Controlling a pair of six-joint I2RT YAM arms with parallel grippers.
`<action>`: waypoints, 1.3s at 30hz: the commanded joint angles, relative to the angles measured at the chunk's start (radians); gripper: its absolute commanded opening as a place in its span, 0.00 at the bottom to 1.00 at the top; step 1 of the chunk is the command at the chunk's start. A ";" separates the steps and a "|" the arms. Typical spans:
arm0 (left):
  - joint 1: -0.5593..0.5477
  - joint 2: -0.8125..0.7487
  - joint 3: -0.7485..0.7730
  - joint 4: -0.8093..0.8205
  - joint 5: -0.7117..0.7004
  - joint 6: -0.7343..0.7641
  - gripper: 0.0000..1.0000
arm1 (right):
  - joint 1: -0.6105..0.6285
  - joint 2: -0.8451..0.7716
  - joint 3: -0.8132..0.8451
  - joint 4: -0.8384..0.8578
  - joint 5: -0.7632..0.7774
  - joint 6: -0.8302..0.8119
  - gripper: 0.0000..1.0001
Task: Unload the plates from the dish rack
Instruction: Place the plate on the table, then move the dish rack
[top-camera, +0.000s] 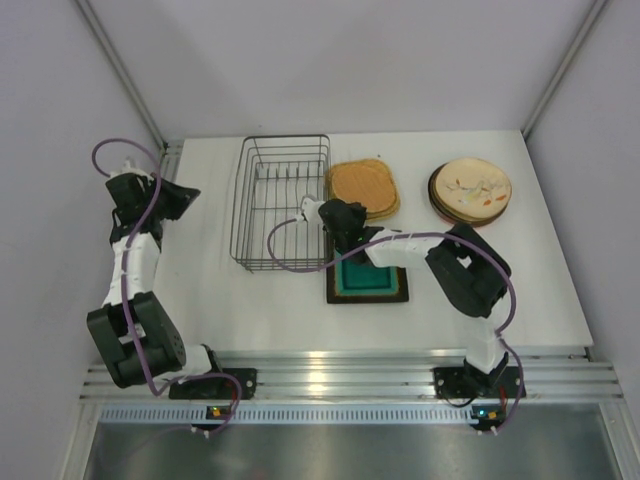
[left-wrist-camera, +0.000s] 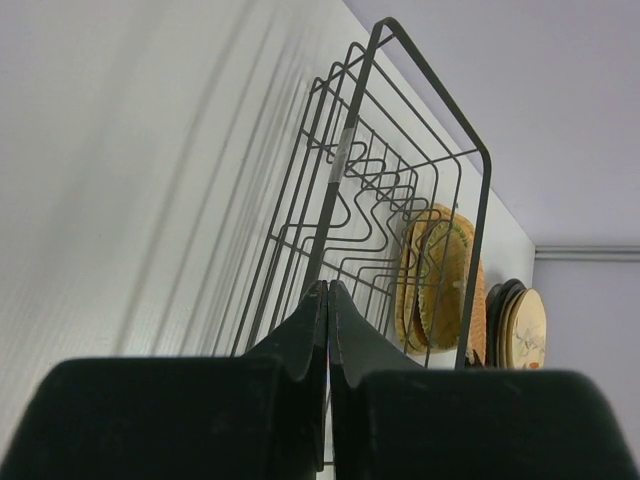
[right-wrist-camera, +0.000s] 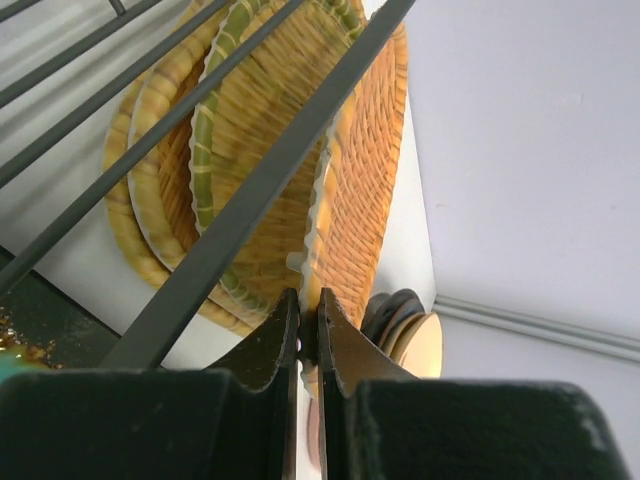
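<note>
The dark wire dish rack (top-camera: 283, 200) stands at the back left of the table, and I see no plates in its slots. My right gripper (top-camera: 309, 209) is at the rack's right rim. In the right wrist view it (right-wrist-camera: 308, 308) is shut on the thin scalloped rim of a woven plate (right-wrist-camera: 322, 215), held on edge beside a rack bar (right-wrist-camera: 250, 210). My left gripper (top-camera: 188, 195) is shut and empty, left of the rack (left-wrist-camera: 400, 170). Woven plates (top-camera: 364, 187) are stacked right of the rack. Cream patterned plates (top-camera: 470, 190) lie farther right. A square teal plate (top-camera: 367, 282) lies under the right arm.
The woven stack (right-wrist-camera: 250, 130) and the round stack (right-wrist-camera: 415, 340) show behind the right jaws. Both also show through the rack in the left wrist view, the woven stack (left-wrist-camera: 445, 280) and the round stack (left-wrist-camera: 525, 325). Grey walls close in the table on three sides.
</note>
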 joint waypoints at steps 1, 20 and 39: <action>-0.003 0.002 -0.014 0.070 0.026 -0.012 0.00 | -0.008 -0.037 -0.006 0.103 -0.080 0.003 0.02; -0.005 0.007 0.045 0.057 0.069 -0.035 0.01 | -0.055 -0.235 0.210 -0.326 -0.186 0.518 0.56; -0.014 -0.051 0.078 0.056 0.149 -0.095 0.00 | -0.164 0.048 0.603 -0.836 -0.775 1.135 0.00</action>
